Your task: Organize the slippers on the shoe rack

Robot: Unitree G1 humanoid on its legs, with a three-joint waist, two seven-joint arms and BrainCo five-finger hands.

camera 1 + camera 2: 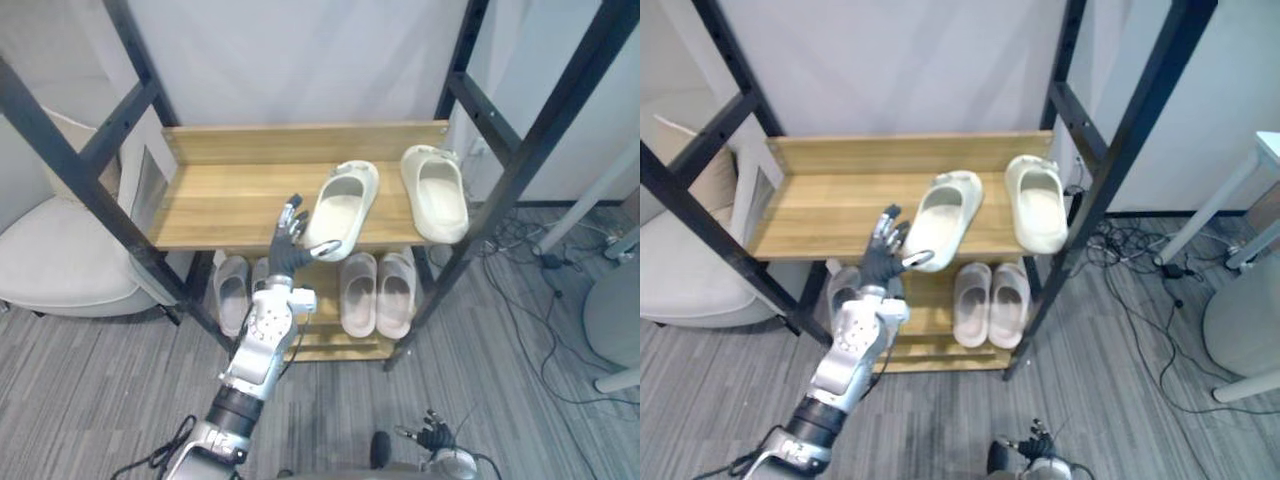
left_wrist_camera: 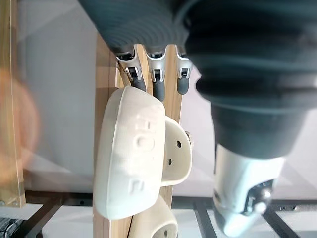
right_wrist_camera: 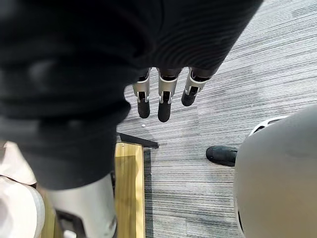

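Observation:
Two cream slippers lie on the wooden upper shelf (image 1: 220, 200) of the shoe rack. One (image 1: 342, 208) is angled near the middle and the other (image 1: 436, 190) lies to its right. My left hand (image 1: 289, 243) is at the shelf's front edge, just left of the angled slipper's heel. Its fingers (image 2: 157, 82) are straight and its thumb reaches toward that heel (image 2: 131, 148). On the lower shelf (image 1: 330, 345) sit a pale pink pair (image 1: 378, 293) and a grey pair (image 1: 231, 290). My right hand (image 1: 436, 437) hangs low with its fingers (image 3: 165, 101) straight over the floor.
Black metal posts (image 1: 520, 170) frame the rack on both sides. A white armchair (image 1: 50, 260) stands to the left. Cables (image 1: 530, 250) trail over the grey floor on the right, near a white table leg (image 1: 585, 210) and a round grey seat (image 1: 615, 315).

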